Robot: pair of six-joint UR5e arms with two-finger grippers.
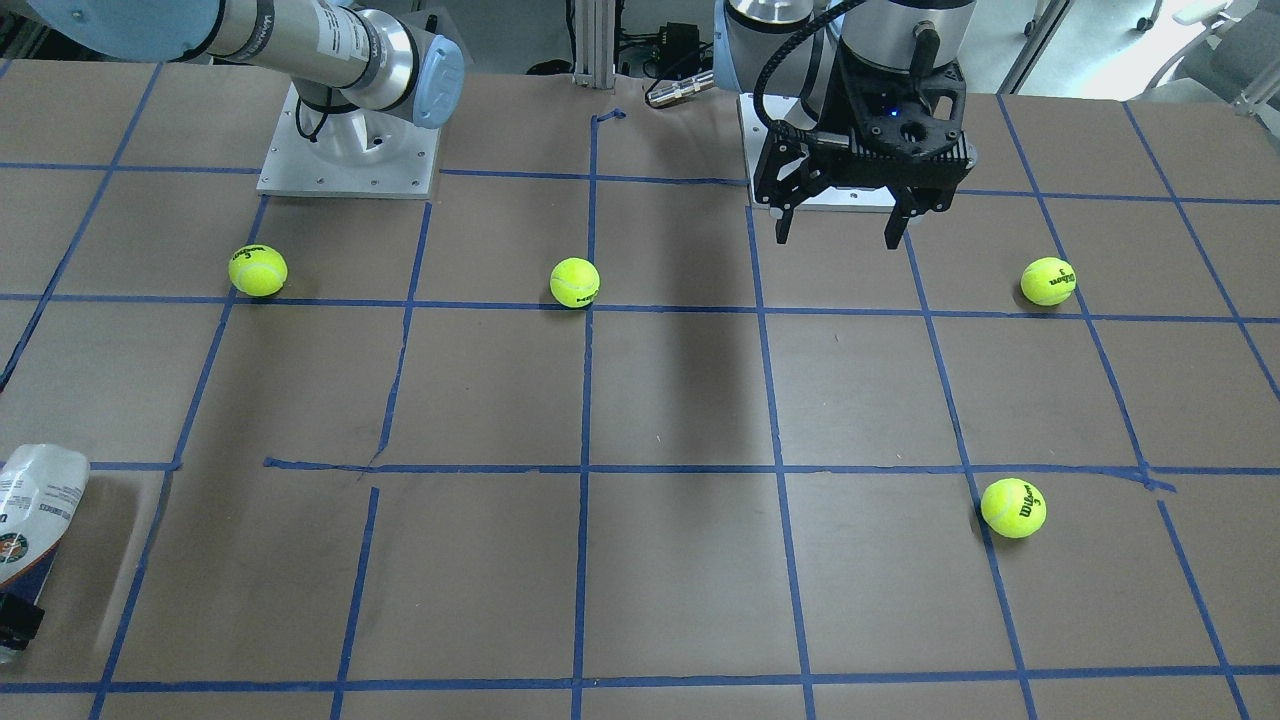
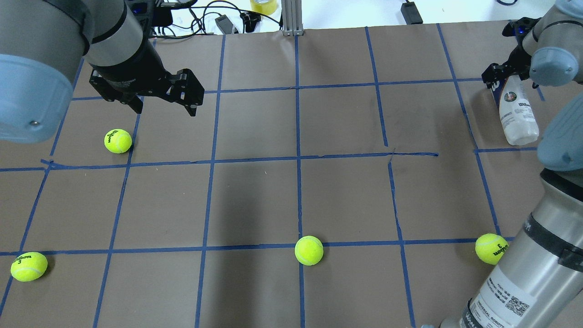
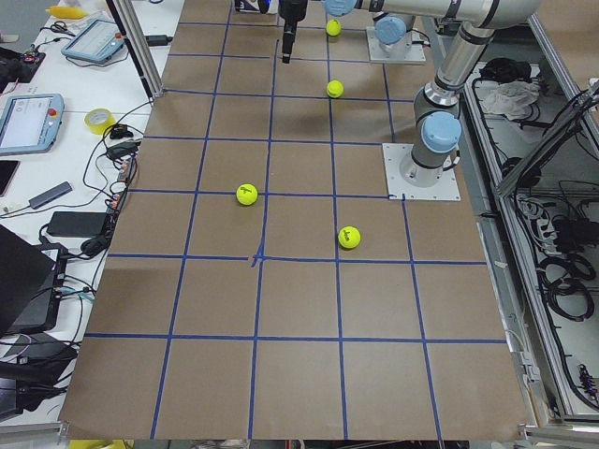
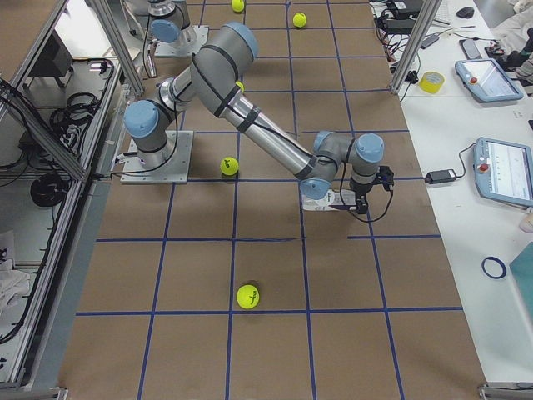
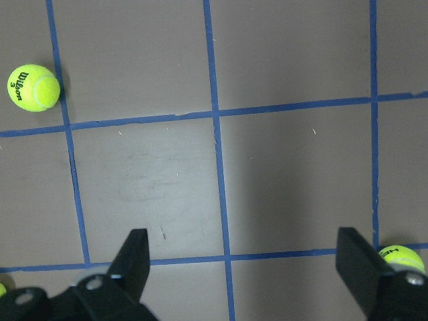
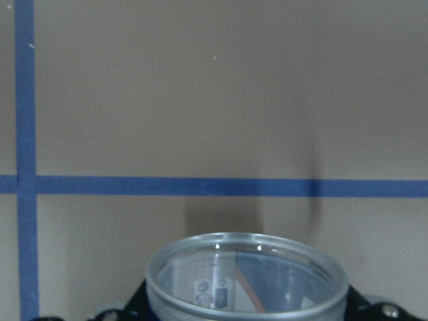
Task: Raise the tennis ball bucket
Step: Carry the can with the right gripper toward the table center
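Note:
The tennis ball bucket (image 2: 518, 116) is a clear can with a white and navy Wilson label. It lies tilted at the table's far right, and also shows at the left edge of the front-facing view (image 1: 38, 515). My right gripper (image 2: 498, 84) is shut on its navy end. The can's open rim (image 6: 246, 274) faces the wrist camera, with a shadow on the paper beside it. My left gripper (image 2: 161, 107) is open and empty, hovering above the table near a tennis ball (image 2: 118, 140). Its two fingers (image 5: 134, 257) stand wide apart over bare paper.
Brown paper with a blue tape grid covers the table (image 2: 255, 200). Other tennis balls lie at the near left (image 2: 28, 266), near middle (image 2: 309, 250) and near right (image 2: 491, 248), the last one close to my right arm's link. Cables and a tape roll (image 2: 263, 5) lie beyond the far edge.

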